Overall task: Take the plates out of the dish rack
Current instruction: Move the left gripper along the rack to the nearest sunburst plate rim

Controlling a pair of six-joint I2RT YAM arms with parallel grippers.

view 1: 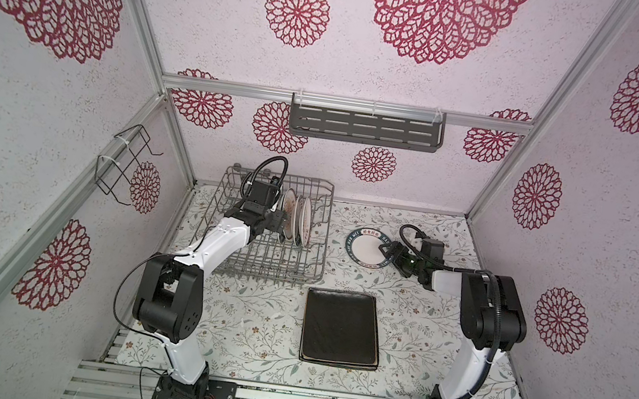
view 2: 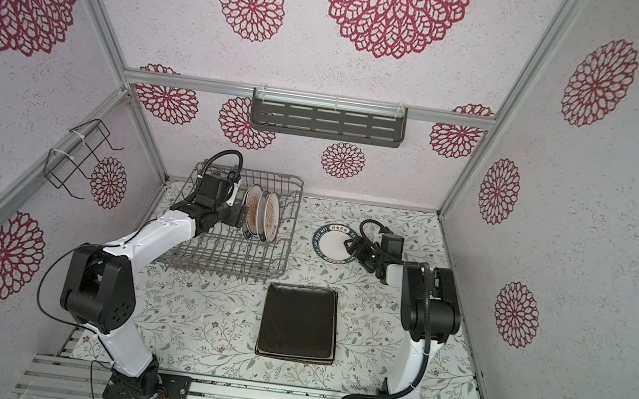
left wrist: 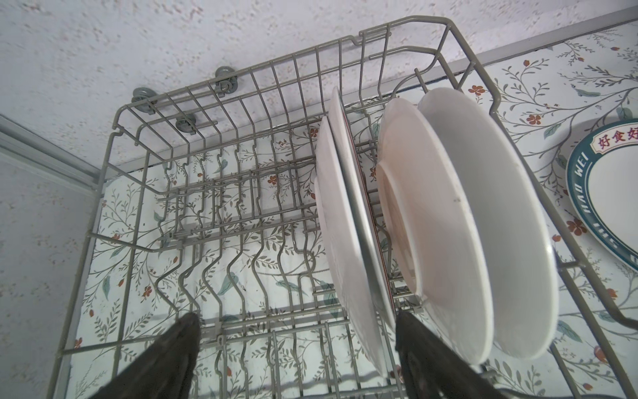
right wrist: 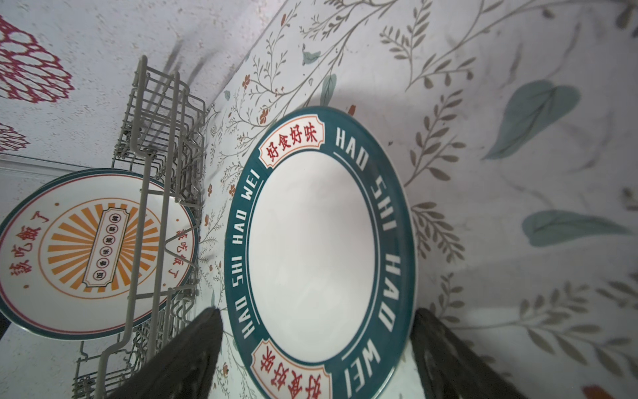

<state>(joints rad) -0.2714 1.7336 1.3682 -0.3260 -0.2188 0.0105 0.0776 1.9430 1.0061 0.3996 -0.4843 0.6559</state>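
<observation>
The grey wire dish rack (view 1: 259,262) (view 2: 218,256) stands at the back left of the table. Several round plates (view 1: 298,218) (view 2: 261,214) (left wrist: 448,224) stand upright in its tines. My left gripper (view 1: 285,225) (left wrist: 296,315) is open inside the rack, its jaws either side of the two leftmost plates (left wrist: 345,224). A round white plate with a dark-blue lettered rim (view 1: 366,246) (right wrist: 310,248) lies flat on the table right of the rack. My right gripper (view 1: 384,251) (right wrist: 317,312) is open at its right rim and grips nothing. A dark brown rectangular plate (view 1: 342,329) (view 2: 298,323) lies at front centre on a stack.
A grey slotted shelf (view 1: 365,129) hangs on the back wall. A small black wire holder (view 1: 125,162) is fixed to the left wall. Walls close the table in on three sides, and the rack's raised side (right wrist: 148,207) stands left of the flat plate.
</observation>
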